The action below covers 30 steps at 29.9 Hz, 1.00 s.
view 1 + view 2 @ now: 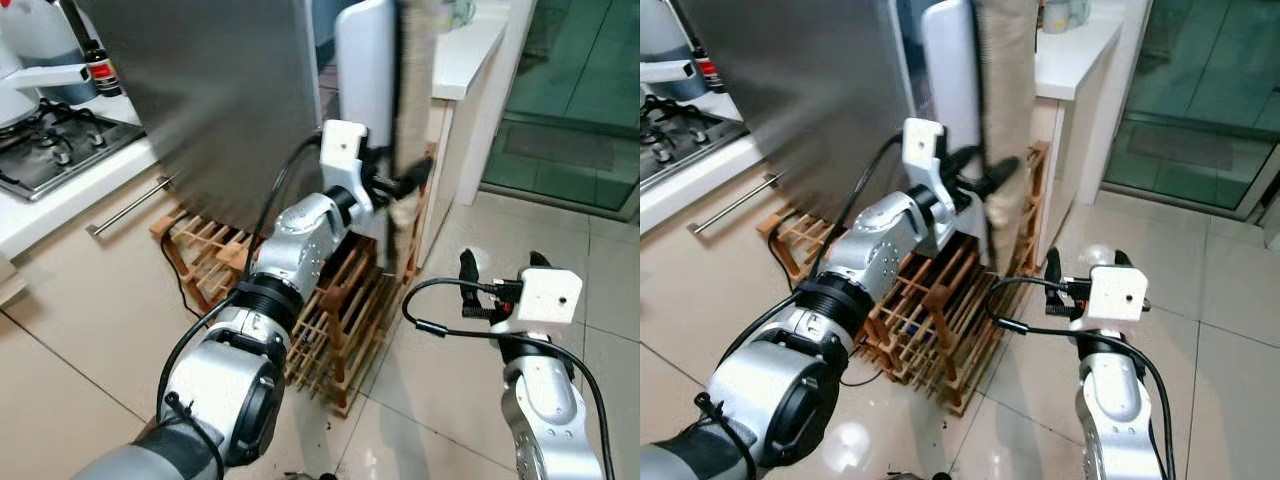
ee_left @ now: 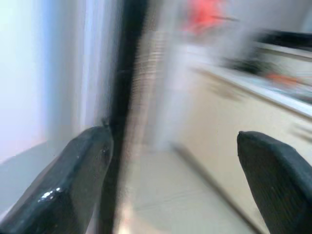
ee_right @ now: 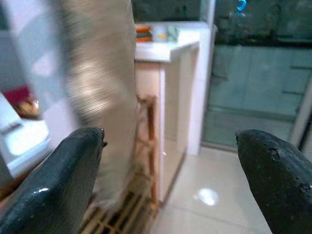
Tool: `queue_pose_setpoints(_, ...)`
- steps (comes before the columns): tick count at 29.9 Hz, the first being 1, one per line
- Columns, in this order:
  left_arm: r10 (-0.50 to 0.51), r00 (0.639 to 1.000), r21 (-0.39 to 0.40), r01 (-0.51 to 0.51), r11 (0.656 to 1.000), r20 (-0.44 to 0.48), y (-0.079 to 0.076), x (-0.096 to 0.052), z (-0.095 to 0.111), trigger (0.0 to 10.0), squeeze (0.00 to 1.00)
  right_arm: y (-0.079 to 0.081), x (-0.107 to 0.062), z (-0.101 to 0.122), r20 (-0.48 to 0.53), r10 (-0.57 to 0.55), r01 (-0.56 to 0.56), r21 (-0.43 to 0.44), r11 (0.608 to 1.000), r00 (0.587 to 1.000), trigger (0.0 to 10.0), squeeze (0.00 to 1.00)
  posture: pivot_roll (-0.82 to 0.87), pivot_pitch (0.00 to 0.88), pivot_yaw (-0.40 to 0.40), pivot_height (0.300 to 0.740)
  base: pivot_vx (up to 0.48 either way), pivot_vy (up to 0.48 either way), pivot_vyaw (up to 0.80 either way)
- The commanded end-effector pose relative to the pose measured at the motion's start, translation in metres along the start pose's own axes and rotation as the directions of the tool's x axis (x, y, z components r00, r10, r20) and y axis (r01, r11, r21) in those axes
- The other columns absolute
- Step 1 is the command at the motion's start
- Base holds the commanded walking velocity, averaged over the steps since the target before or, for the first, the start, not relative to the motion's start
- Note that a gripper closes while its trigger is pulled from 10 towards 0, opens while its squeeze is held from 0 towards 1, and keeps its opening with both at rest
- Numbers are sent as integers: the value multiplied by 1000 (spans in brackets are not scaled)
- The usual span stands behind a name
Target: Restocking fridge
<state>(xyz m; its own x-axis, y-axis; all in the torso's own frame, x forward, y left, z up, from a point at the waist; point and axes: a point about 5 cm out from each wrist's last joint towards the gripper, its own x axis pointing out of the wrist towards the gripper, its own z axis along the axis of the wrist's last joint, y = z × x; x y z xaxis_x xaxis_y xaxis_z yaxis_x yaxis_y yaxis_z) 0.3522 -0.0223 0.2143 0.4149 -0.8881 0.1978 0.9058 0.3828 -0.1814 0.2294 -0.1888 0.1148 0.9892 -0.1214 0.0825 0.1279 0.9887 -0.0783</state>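
Beside the steel cabinet: the fridge door, white, stands edge-on and blurred, between the grey steel front and a tan, fuzzy upright panel.
Left gripper: stretched forward at the door's edge, black fingers spread apart; one finger lies just beside the door's dark seam, touching or not I cannot tell.
Right gripper: low and well apart from the door, over the pale tiles, fingers wide apart, holding nothing.
Wooden rack: slatted, on the floor below the left arm.
Counter: white, right of the panel.
Hob: far left, by a dark bottle.
Glass door: greenish, far right.
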Motion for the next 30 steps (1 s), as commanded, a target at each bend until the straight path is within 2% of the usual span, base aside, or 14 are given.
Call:
queue_pose_setpoints(1, -364, 917, -175, 390, 904, 165, -99, 47, -10, 10000, 0, -2, -2, 4, 12, -15, 15, 5, 1000, 1000, 10000, 0, -330, 0, 172, 740, 0, 0, 0)
queue_pose_setpoints(4, -378, 911, -146, 401, 904, 166, -83, 23, -3, 10000, 0, -3, -4, 3, 5, -21, 21, 2, 1000, 1000, 10000, 0, -325, 0, 171, 740, 0, 0, 0)
queue_pose_setpoints(7, -203, 967, -93, 218, 971, 154, -42, -19, 2, 10000, 0, -4, -3, 2, 0, -26, 26, 1, 1000, 1000, 10000, 0, -301, 0, 167, 740, 0, 0, 0)
queue_pose_setpoints(8, -203, 967, -93, 218, 971, 154, -42, -19, 2, 10000, 0, -4, -3, 2, 0, -26, 26, 1, 1000, 1000, 10000, 0, -301, 0, 167, 740, 0, 0, 0)
queue_pose_setpoints(9, -61, 988, -62, 71, 996, 143, -21, -35, 1, 10000, 0, -5, -1, 2, 0, -27, 27, 2, 1000, 1000, 10000, 0, -278, 0, 156, 740, 0, 0, 0)
queue_pose_setpoints(11, 178, 974, -30, -175, 984, 139, 11, -71, 3, 10000, 0, -4, 3, 2, -1, -16, 16, 5, 1000, 1000, 10000, 0, -260, 0, 147, 740, 0, 0, 0)
queue_pose_setpoints(12, 297, 943, -12, -299, 954, 149, 24, -86, 5, 10000, 0, -4, 5, 2, 0, -8, 8, 7, 1000, 1000, 10000, 0, -240, 0, 138, 740, 0, 0, 0)
queue_pose_setpoints(14, 558, 810, -44, -560, 827, 182, 49, -125, 8, 10000, 0, -2, 11, 3, 6, 9, -9, 14, 1000, 1000, 10000, 0, -218, 0, 129, 740, 0, 0, 413)
queue_pose_setpoints(16, 788, 588, -34, -797, 603, 183, 68, -171, 4, 10000, 0, 0, 17, 5, 10, 24, -24, 10, 1000, 1000, 10000, 0, -195, 0, 117, 740, 0, 0, 744)
queue_pose_setpoints(19, 898, 403, 23, -914, 406, 174, 71, -211, -5, 10000, 0, 2, 23, 6, 17, 46, -46, 8, 999, 999, 10000, 0, -175, 0, 106, 740, 0, 0, 738)
queue_pose_setpoints(20, 898, 403, 23, -914, 406, 174, 71, -211, -5, 10000, 0, 2, 23, 6, 17, 46, -46, 8, 999, 999, 10000, 0, -175, 0, 106, 740, 0, 0, 738)
queue_pose_setpoints(22, 936, 316, 61, -949, 310, 153, 69, -231, -13, 10000, 0, 3, 26, 5, 15, 56, -56, 12, 998, 998, 10000, 0, -161, 0, 97, 740, 0, 0, 734)
queue_pose_setpoints(25, 960, 243, 105, -968, 230, 137, 65, -247, -21, 10000, 0, 2, 31, 1, -9, 50, -49, 55, 997, 999, 10000, 0, -133, 0, 83, 740, 0, 0, 715)
queue_pose_setpoints(30, 960, 210, 144, -972, 185, 186, 57, -255, -16, 10000, 0, 4, 44, -4, -34, 53, -49, 118, 992, 998, 10000, 0, -99, 0, 75, 740, 0, 0, 706)
